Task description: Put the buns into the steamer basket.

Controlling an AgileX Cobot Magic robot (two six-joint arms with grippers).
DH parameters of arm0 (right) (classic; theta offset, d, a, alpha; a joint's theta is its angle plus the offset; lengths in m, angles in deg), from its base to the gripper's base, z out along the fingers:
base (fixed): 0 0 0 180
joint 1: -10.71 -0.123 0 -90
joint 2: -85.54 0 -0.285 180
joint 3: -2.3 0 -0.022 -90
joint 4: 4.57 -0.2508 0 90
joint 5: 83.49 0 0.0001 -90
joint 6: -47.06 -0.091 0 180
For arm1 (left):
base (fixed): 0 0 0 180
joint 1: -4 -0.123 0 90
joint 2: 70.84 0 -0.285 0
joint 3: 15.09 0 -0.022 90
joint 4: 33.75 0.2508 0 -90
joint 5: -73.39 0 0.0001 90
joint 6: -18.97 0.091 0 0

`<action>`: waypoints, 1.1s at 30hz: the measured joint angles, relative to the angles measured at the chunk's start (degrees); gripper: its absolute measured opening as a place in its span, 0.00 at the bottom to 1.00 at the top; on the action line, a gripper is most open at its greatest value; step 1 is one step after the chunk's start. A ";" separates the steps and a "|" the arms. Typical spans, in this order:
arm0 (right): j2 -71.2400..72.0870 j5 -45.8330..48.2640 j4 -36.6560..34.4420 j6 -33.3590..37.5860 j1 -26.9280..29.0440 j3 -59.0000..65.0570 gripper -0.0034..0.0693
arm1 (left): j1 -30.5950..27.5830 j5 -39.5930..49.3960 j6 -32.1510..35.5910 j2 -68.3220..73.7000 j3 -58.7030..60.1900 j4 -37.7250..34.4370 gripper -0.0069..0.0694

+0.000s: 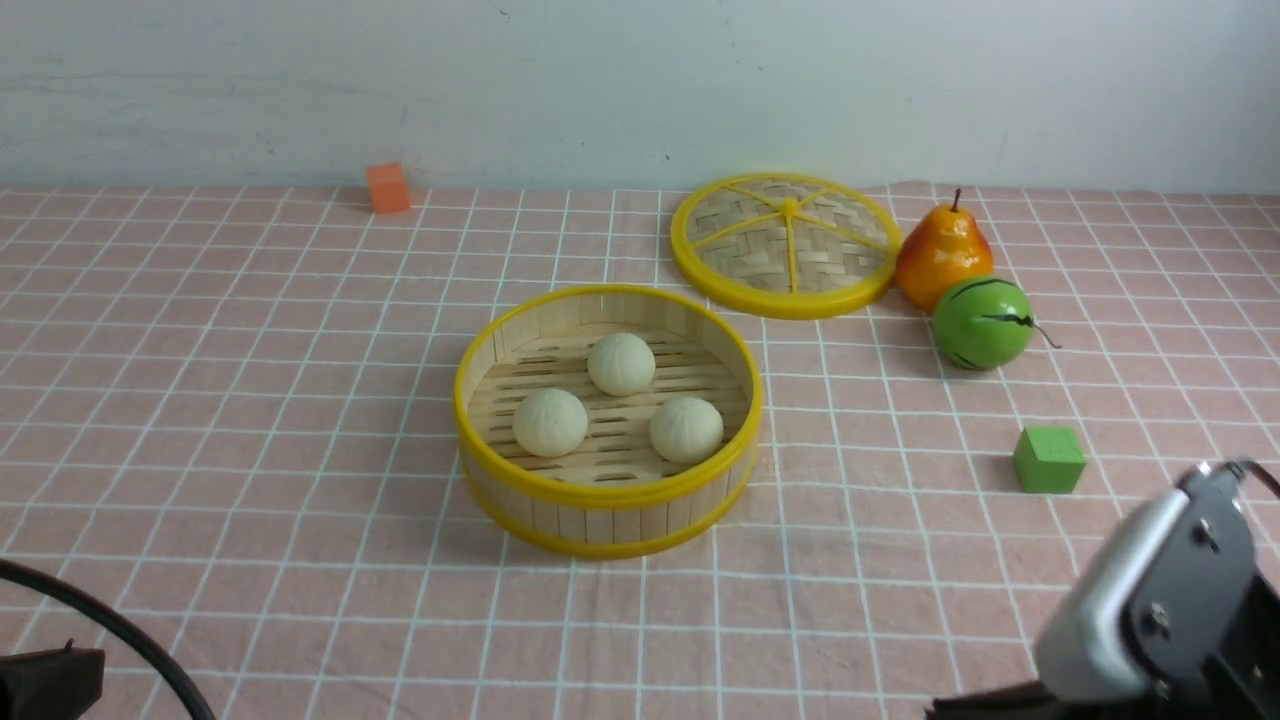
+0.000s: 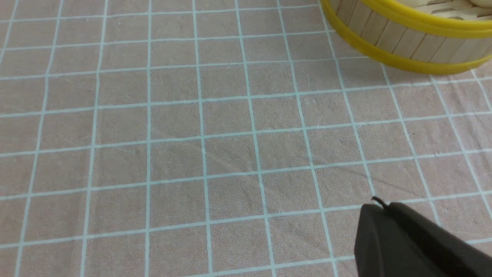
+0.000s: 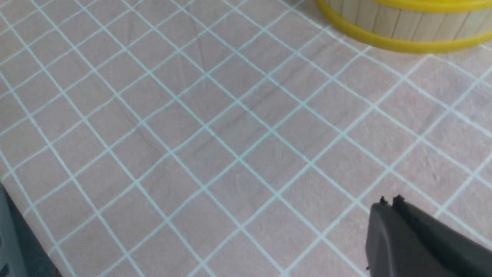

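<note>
- Right arm (image 1: 1150, 600) sat low at the near right corner, clear of the basket.
- Left gripper (image 2: 384, 206) and right gripper (image 3: 390, 202): fingers pressed together, nothing held, above the pink checked cloth (image 2: 153, 154).
- Three round, faintly pleated cream buns (image 1: 621, 363) lay apart on the slat floor of the yellow-rimmed bamboo steamer basket (image 1: 605, 495).

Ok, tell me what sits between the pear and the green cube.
The green striped ball, close by the pear; bare cloth before the cube. Front view.

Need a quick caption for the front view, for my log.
Three buns sit inside the steamer basket; its lid lies flat behind it, beside a pear and a green striped ball.
</note>
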 joint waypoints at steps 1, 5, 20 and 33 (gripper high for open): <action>0.53 -0.07 0.00 0.00 0.00 0.44 0.03 | 0.00 0.00 0.00 0.00 0.00 0.00 0.08; 6.10 -0.61 1.44 0.00 0.07 7.82 0.03 | 0.00 0.00 0.00 0.00 0.00 0.00 0.08; 40.87 -17.13 14.12 -3.11 12.26 25.30 0.03 | 0.00 0.00 0.00 0.00 0.00 0.00 0.08; 50.60 2.39 23.02 -21.10 31.39 25.74 0.03 | 0.00 0.05 0.00 0.01 0.00 0.02 0.09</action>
